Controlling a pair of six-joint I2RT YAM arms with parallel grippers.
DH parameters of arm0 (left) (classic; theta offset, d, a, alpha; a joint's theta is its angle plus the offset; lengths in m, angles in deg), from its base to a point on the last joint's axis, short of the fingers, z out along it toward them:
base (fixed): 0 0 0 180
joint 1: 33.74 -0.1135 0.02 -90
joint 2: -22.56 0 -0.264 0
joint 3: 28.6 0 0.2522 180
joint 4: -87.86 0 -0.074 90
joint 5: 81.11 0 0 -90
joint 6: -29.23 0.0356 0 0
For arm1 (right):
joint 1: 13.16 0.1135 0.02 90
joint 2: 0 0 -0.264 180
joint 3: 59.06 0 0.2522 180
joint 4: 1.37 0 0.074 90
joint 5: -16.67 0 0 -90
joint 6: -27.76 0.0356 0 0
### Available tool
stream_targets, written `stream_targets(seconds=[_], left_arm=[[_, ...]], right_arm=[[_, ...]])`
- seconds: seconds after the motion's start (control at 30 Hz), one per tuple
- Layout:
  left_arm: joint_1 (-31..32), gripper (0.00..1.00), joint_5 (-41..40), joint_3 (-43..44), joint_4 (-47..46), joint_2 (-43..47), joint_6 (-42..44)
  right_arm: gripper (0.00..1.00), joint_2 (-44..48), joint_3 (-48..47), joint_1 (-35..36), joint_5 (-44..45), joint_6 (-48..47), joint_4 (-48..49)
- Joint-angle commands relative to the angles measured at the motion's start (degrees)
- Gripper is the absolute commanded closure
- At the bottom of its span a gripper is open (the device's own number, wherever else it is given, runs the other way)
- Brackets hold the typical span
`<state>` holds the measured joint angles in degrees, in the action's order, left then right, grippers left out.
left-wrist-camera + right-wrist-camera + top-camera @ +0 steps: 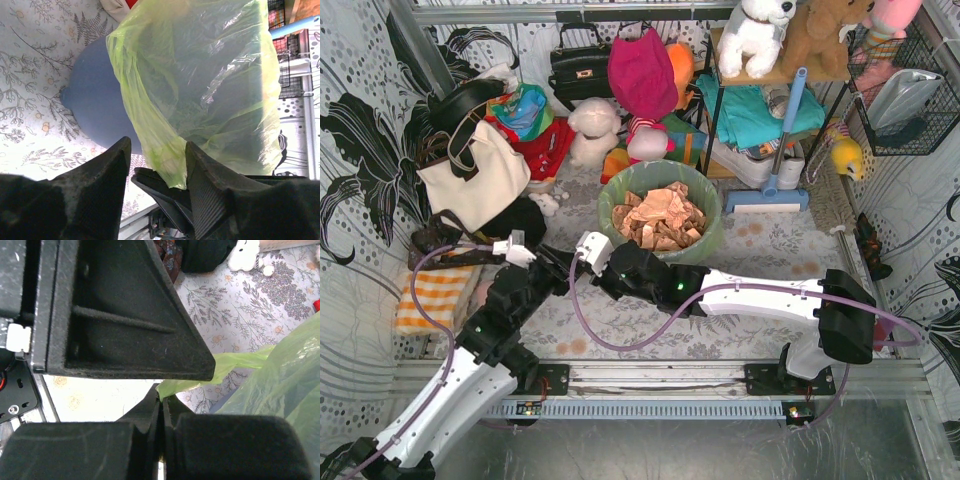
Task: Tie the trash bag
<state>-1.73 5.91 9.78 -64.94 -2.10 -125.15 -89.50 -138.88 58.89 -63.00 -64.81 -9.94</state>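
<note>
Top view: the trash bag (708, 232) sits in the blue-grey bin (712, 250), mouth open, tan scraps (660, 215) showing. It lies behind and to the right of both grippers. The left gripper (560, 272) and right gripper (595, 272) meet just near-left of the rim. The right is a touch closer to the bag. Finger state can't be told here, and the arms hide any pulled film. Left wrist view: the left gripper (157, 146) is part open and grips nothing. A green flap of the bag (167, 160) hangs down between its fingers, closer to one finger (205, 175) than the other. The bag body fills the frame beyond it, draped over the bin (92, 100). Right wrist view: the right gripper (161, 407) is closed tight, pinching the end of a thin green strip (185, 385). The strip's long axis runs from the jaws away toward the bag bulk (280, 380) at frame right. A left finger (125, 315) sits just above the strip, apart from it. Judgement: the next move turns on the left gripper closing on the flap already between its fingers, beside the right's pinch.
</note>
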Motion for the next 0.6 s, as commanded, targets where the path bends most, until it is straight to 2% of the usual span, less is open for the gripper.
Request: stream_targets(seconds=[0.0,0.2,0.43,0.57], left_arm=[[-0.20,0.40,0.68,-0.11,0.45,0.81,-1.86],[-0.19,0.39,4.80,-0.13,-1.66,-0.69,-1.77],[-0.19,0.54,6.71,-1.22,-5.28,-2.67,-1.39],[-0.20,0.66,6.87,-0.97,-4.70,-3.21,-0.16]], right_arm=[[1.00,2.04,0.85,0.28,0.52,1.01,2.17],[1.00,1.87,0.98,0.28,-0.53,1.12,2.30],[1.00,2.00,0.94,0.29,-0.83,1.21,1.80],[1.00,2.04,0.90,0.28,-0.89,1.28,1.59]])
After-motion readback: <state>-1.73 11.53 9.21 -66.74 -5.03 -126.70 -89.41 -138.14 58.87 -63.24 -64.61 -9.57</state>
